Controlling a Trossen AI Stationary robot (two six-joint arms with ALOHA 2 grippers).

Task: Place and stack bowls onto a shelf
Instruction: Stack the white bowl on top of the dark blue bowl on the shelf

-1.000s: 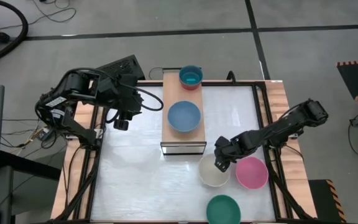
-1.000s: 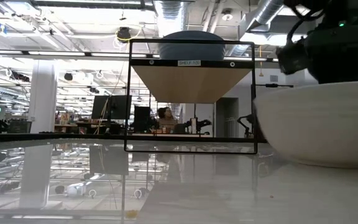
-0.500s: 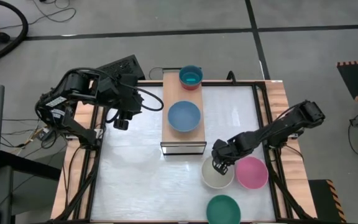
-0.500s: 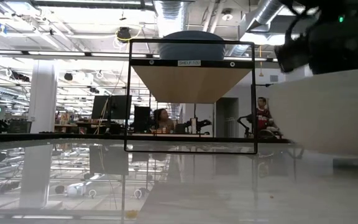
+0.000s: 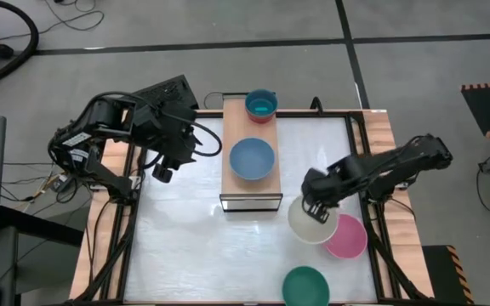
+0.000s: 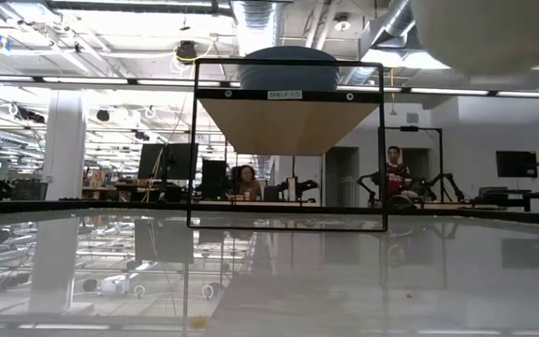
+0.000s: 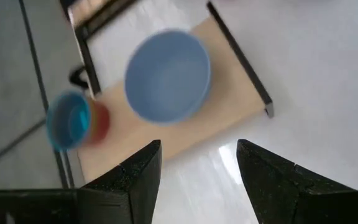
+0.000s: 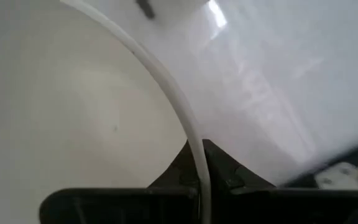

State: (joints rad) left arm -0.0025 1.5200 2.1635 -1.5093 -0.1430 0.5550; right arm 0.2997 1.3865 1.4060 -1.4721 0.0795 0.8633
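Left end effector [image 5: 162,171]: we see it half open, holding nothing, left of centre in the high view.
Shelf [image 5: 238,187]: upper centre; grey-blue bowl [image 5: 252,158] and a cyan bowl [image 5: 261,104] on it.
White bowl [image 5: 312,223]: lifted, lower right of centre.
Right end effector [image 5: 316,209]: pinched on the white bowl's thin rim.
Handling: we judge it light, stiff, slippery plastic; it probably tilts easily, so grip deep on the rim.

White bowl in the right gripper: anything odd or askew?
Nothing damaged or spilled. The white bowl hangs off the table, pinched by its rim in the right gripper, partly over the pink bowl. Left gripper waits open beside the shelf.
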